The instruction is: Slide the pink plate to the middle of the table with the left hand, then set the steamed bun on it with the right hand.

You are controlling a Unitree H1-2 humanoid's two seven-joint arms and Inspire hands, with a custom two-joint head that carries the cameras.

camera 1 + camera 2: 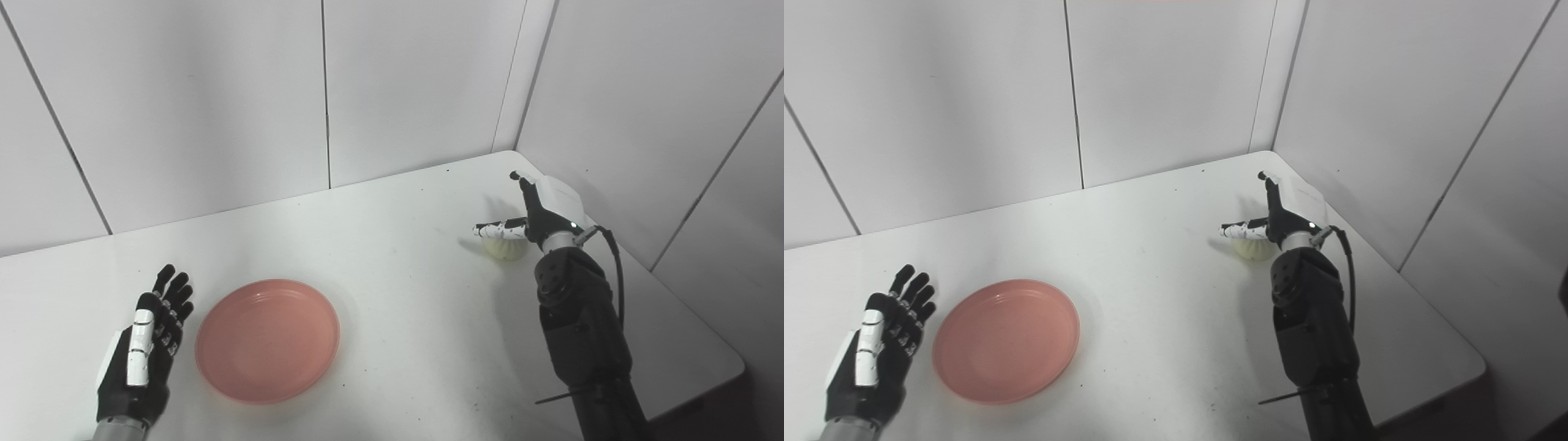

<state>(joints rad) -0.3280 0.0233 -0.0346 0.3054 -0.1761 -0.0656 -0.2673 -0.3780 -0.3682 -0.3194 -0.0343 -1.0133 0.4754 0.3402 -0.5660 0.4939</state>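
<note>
1. The white desk (398,245) fills a corner between pale wall panels, which leaves the robot one flat, bare surface to slide and set things on.

2. The right arm (582,331) reaches well forward along the desk's right side, since the steamed bun lies far back near the corner, out of easy reach.

3. The pink plate (267,340) lies flat on the near left part of the desk, left of centre. It looks short of the true middle, though near enough that the sliding step may already be counted as done (a judgement only).

4. The left hand (147,349) rests just beside the plate's left rim, palm turned toward it and fingers straight and slightly spread, holding nothing. That side-on pose suits pushing a plate sideways rather than lifting it; whether it touches the rim I cannot tell.

5. The right hand (539,211) hangs over the bun with fingers apart: one points up, the thumb lies level across the bun's top. It looks set to close, not yet gripping.

6. The steamed bun (505,248) sits on the desk under that hand, well apart from the plate, so a carry across the desk lies ahead.
</note>
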